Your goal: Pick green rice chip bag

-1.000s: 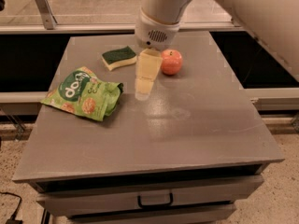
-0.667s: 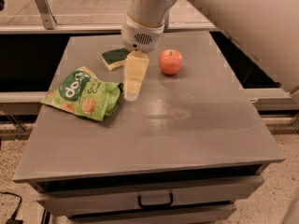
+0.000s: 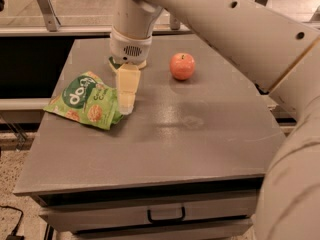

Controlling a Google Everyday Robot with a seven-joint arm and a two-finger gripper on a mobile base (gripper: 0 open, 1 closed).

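The green rice chip bag (image 3: 84, 100) lies flat on the left part of the grey table (image 3: 200, 139); it is light green and crinkled, with a dark green round logo and round orange-tan rice cakes pictured on it. My gripper (image 3: 126, 104) hangs from the white wrist and points down, its cream tip right at the bag's right edge. I cannot tell whether it touches the bag.
A red apple (image 3: 182, 66) stands on the table to the right of the gripper. A small sponge (image 3: 113, 62) is mostly hidden behind the wrist. My large white arm (image 3: 240, 29) spans the upper right. A drawer handle (image 3: 166, 217) shows below the table front.
The gripper has moved left, from beside the apple and sponge to the bag's right edge. The bag and apple have not moved.
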